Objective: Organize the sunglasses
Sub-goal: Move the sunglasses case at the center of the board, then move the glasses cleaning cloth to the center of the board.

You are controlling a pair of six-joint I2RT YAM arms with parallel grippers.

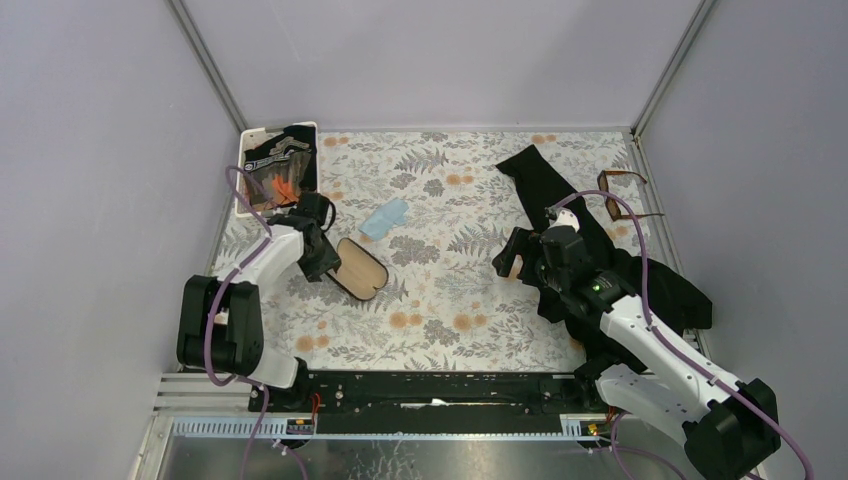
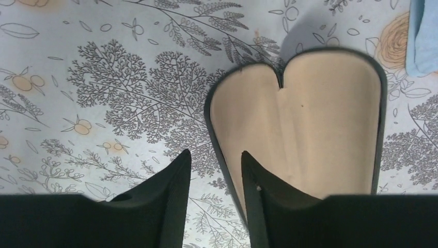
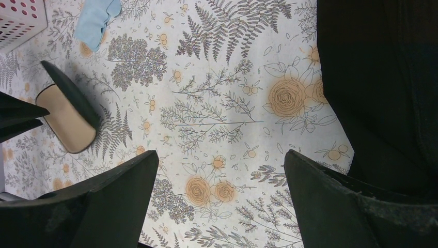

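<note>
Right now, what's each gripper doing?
Left gripper: partly open, jaws straddling the rim of the glasses case, not clamped.
Right gripper: wide open, empty.

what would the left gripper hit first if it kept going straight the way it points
Probably the open glasses case: the left gripper straddles its near rim, so that rim comes first, though its height above it is unclear.

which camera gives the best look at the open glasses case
The left wrist view: the glasses case fills much of the frame, lying open with its tan lining plain to see. The top external view shows it whole but small. The right wrist view catches it small, near the left edge.
</note>
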